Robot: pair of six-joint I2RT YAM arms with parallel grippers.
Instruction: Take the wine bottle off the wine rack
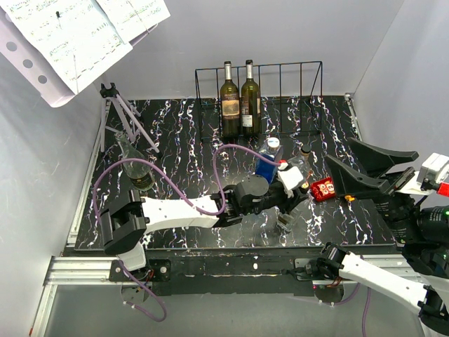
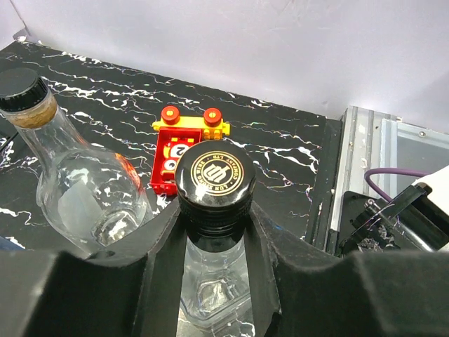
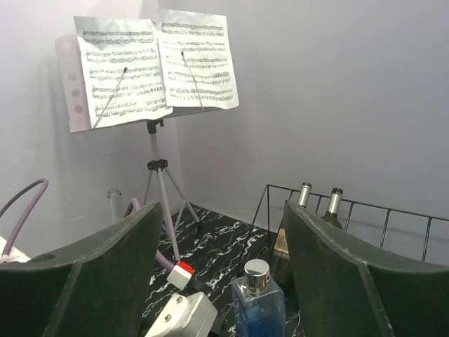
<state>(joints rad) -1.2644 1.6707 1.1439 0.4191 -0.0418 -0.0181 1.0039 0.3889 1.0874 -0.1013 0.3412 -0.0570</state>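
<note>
Far edge of the bench, right of middle: the wine rack, thin black wire. In its left end, one wine bottle upright, with a second wine bottle touching it on the right. Both of dark glass with pale labels, well apart from either arm.

Right of the bench's middle, toward the near edge: the left gripper, fingers closed in on either side of a clear bottle just under its black cap, the bottle upright between them. Just beside it, a round-bellied bottle with a cork-coloured neck band and dark cap. Beyond, toward the right edge, a red and yellow toy flat on the marbled top.

By the right edge, raised above the bench: the right gripper, fingers spread wide, nothing between them, pointed toward the far left corner.

Between the left gripper and the rack: a blue perfume bottle with a silver cap. Far left corner: a music stand with sheet music on it.
</note>
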